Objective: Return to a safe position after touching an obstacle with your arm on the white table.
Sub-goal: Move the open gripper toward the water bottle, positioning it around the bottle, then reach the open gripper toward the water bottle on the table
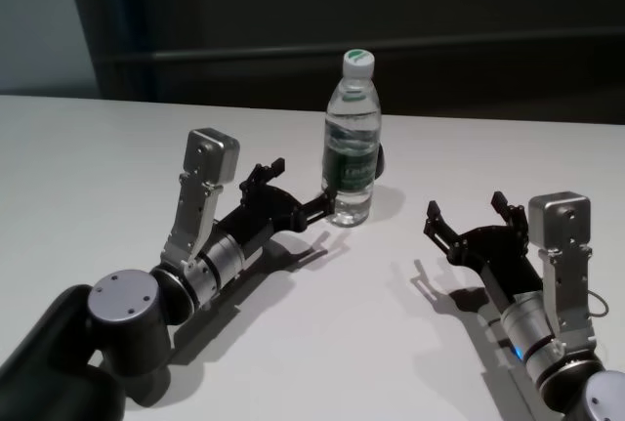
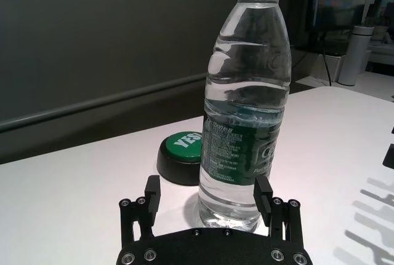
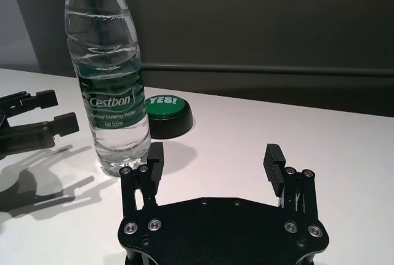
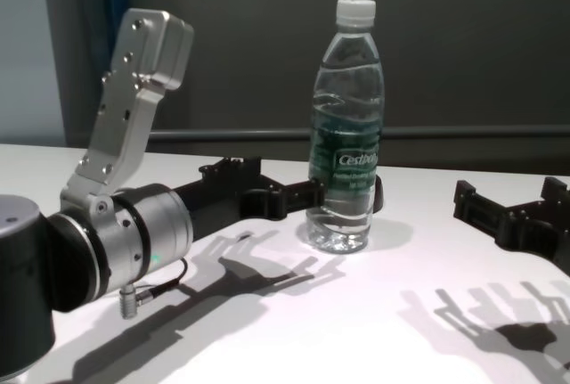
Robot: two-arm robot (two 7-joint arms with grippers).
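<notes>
Left end effector at the water bottle; the retreat to safety not yet made.

The Cestbon water bottle stands upright at centre frame on the white table; the left end effector, fingers spread, flanks its base, contact seemingly made; withdrawal remains; the right end effector rests spread at lower right; a green YES! button sits behind the bottle.

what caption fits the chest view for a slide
Left gripper, open, reaches the upright water bottle on the white table.
</notes>
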